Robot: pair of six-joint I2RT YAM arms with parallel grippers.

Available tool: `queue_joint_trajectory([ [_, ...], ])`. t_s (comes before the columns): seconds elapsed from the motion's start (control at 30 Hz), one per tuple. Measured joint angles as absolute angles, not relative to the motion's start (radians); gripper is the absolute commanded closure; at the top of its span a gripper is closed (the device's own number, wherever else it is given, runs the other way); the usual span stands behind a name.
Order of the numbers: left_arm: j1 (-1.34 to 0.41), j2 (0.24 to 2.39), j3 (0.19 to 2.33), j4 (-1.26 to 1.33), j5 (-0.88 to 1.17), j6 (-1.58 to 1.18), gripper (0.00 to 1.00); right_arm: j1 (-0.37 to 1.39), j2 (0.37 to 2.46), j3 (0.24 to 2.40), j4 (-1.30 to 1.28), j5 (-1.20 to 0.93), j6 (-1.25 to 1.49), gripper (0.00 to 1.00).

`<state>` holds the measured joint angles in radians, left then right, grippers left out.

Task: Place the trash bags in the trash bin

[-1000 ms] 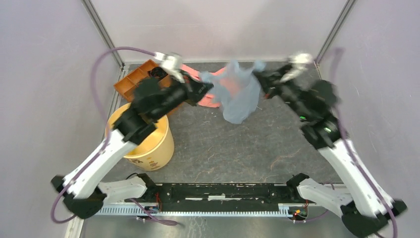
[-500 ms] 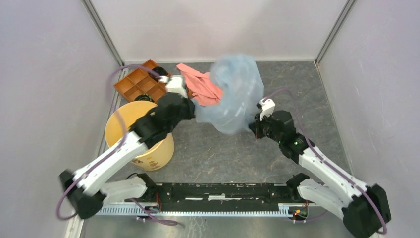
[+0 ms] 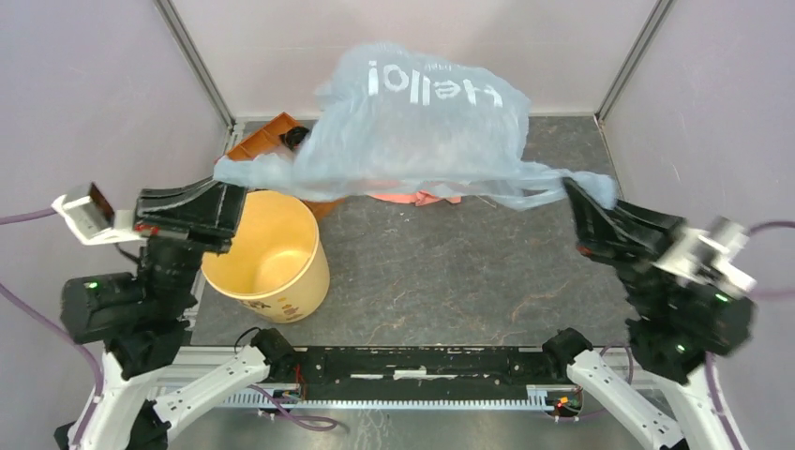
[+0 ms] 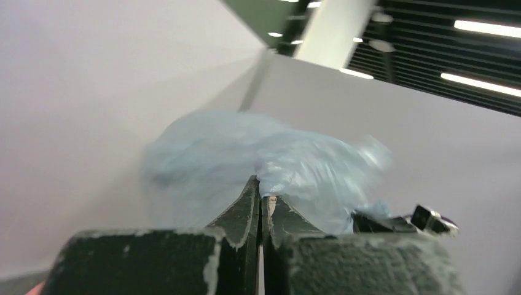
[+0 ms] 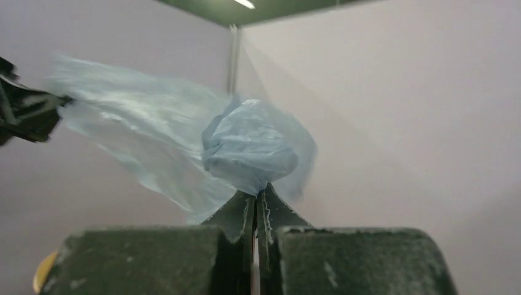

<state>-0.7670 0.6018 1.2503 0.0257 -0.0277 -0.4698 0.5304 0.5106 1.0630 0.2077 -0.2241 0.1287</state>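
- Trash bag: stretched aloft across the upper middle, long axis left-right.
- Trash bin: lower left, open, below the bag's left end; the left arm is nearer.
- Left gripper and right gripper: each clenched on a bag end.

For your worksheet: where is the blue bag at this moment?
In the top view the bag is stretched aloft across the far middle, its ends pinched by the left gripper and right gripper, beyond the bin.
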Motion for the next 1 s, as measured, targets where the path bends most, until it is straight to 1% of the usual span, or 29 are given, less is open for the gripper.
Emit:
queue_joint_trajectory([
  [0.07, -0.767, 0.556, 1.195, 0.027, -0.149, -0.475, 0.98, 0.531, 0.480, 0.948, 0.224, -0.168, 0.141, 1.00],
  [0.13, -0.767, 0.605, 1.133, -0.054, -0.245, -0.482, 0.98, 0.531, 0.557, 0.821, 0.178, -0.113, 0.159, 1.00],
  [0.17, -0.766, 0.671, 1.102, -0.125, -0.285, -0.483, 0.98, 0.531, 0.611, 0.768, 0.144, -0.101, 0.165, 1.00],
  [0.2, -0.765, 0.783, 1.068, -0.227, -0.312, -0.483, 0.98, 0.530, 0.676, 0.709, 0.096, -0.090, 0.173, 0.99],
  [0.23, -0.765, 0.807, 1.061, -0.249, -0.317, -0.482, 0.98, 0.530, 0.754, 0.654, 0.028, -0.083, 0.179, 0.99],
  [0.3, -0.765, 0.955, 1.049, -0.379, -0.296, -0.477, 0.98, 0.529, 0.840, 0.594, -0.142, -0.074, 0.183, 1.00],
  [0.33, -0.765, 1.007, 1.049, -0.436, -0.262, -0.467, 0.98, 0.529, 0.845, 0.593, -0.221, -0.073, 0.179, 1.00],
  [0.4, -0.765, 1.019, 1.066, -0.485, -0.172, -0.459, 0.98, 0.529, 0.826, 0.656, -0.298, -0.078, 0.168, 0.99],
  [0.43, -0.765, 1.008, 1.101, -0.488, -0.118, -0.459, 0.98, 0.529, 0.821, 0.730, -0.326, -0.084, 0.161, 1.00],
  [0.5, -0.765, 0.974, 1.197, -0.411, -0.006, -0.468, 0.98, 0.529, 0.820, 0.949, -0.314, -0.119, 0.151, 1.00],
  [0.57, -0.765, 0.920, 1.284, -0.254, 0.080, -0.496, 0.98, 0.528, 0.800, 1.143, -0.201, -0.165, 0.149, 0.99],
  [0.63, -0.765, 0.840, 1.324, -0.094, 0.112, -0.515, 0.98, 0.528, 0.708, 1.211, -0.022, -0.212, 0.149, 0.99],
  [0.7, -0.765, 0.767, 1.322, -0.035, 0.072, -0.521, 0.98, 0.529, 0.596, 1.159, 0.089, -0.233, 0.149, 0.99],
  [0.73, -0.766, 0.728, 1.313, -0.025, 0.016, -0.522, 0.98, 0.530, 0.534, 1.113, 0.149, -0.233, 0.148, 1.00],
  [0.77, -0.766, 0.694, 1.294, -0.032, -0.075, -0.527, 0.98, 0.530, 0.481, 1.053, 0.190, -0.222, 0.147, 1.00],
  [0.83, -0.765, 0.680, 1.256, -0.078, -0.224, -0.540, 0.98, 0.530, 0.464, 0.955, 0.206, -0.173, 0.158, 1.00],
  [0.9, -0.763, 0.728, 1.192, -0.196, -0.344, -0.561, 0.98, 0.530, 0.521, 0.830, 0.156, -0.120, 0.191, 1.00],
  [1.0, -0.763, 0.897, 1.143, -0.372, -0.374, -0.567, 0.98, 0.527, 0.758, 0.696, -0.012, -0.119, 0.247, 1.00],
])
